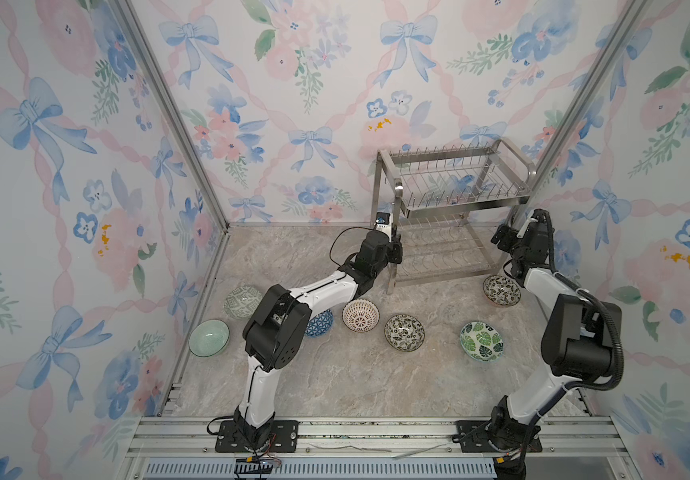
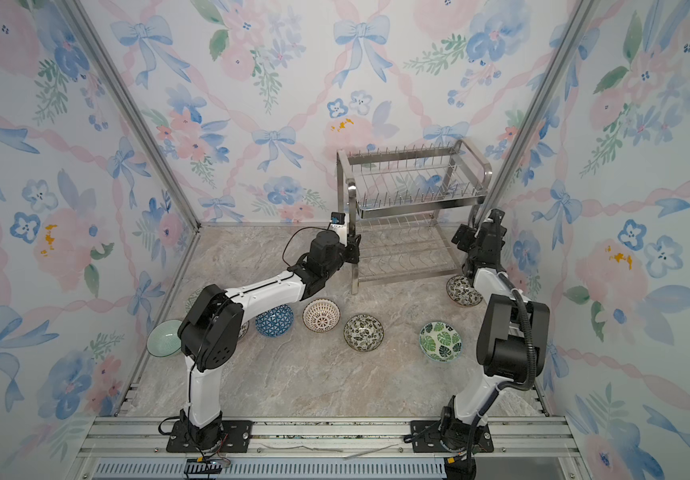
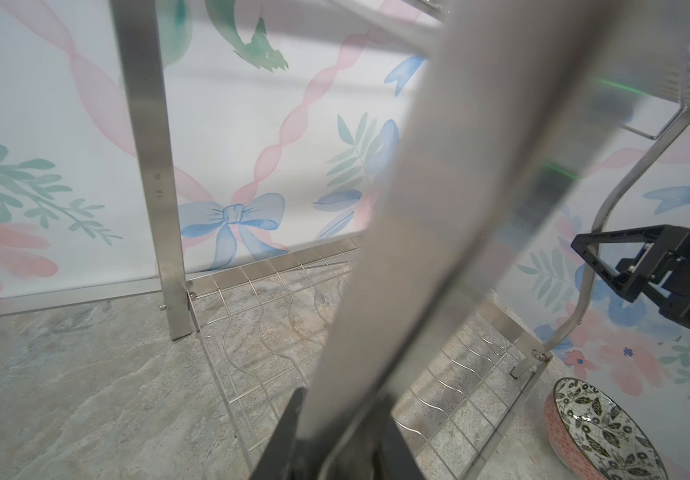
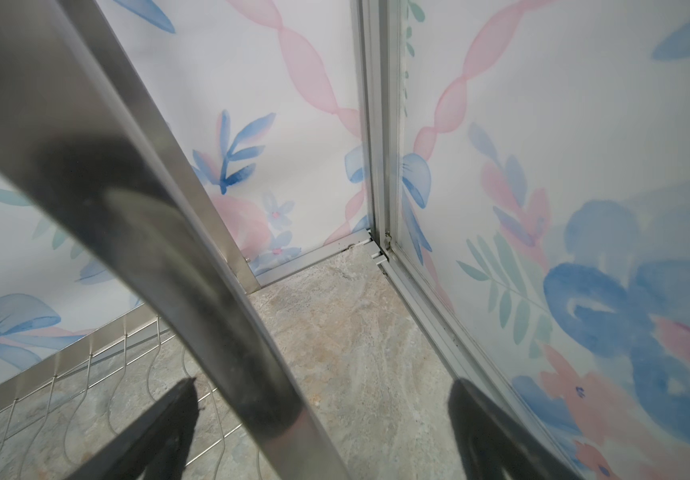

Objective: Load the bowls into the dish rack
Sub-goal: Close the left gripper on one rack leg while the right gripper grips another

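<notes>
Top views, both: dish rack (image 1: 455, 195) (image 2: 416, 183) far right on the table (image 1: 356, 382); eight bowls (image 1: 360, 315) on the table nearer, from a pale green bowl (image 1: 209, 337) at left to a leafy bowl (image 1: 501, 290) just beside the rack's right side. Left wrist view: left jaws pinching the rack's near left leg (image 3: 459, 187). Right wrist view: right jaws spread wide around the near right leg (image 4: 148, 216), contact impossible to tell.

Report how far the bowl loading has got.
Done: nothing; the dish rack stands empty. In hand: the left gripper grips the rack's front leg; the right gripper is open astride another leg. Left: all eight visible bowls, on the table.
</notes>
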Controlling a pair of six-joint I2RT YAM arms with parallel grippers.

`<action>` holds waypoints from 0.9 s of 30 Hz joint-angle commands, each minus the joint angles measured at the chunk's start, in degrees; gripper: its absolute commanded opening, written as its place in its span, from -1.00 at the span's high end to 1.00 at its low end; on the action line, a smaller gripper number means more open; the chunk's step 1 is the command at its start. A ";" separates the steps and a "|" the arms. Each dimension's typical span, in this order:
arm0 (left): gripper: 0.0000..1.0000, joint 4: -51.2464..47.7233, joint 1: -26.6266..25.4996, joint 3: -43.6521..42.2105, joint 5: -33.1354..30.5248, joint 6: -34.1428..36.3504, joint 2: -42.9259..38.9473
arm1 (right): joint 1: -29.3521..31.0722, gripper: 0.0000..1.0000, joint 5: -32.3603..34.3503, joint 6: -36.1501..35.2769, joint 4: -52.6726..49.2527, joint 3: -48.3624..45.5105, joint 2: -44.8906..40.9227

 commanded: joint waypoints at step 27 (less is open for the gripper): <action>0.51 -0.44 1.52 -6.67 -3.96 3.55 -8.00 | 1.94 0.53 -8.01 -2.18 28.11 -5.77 3.71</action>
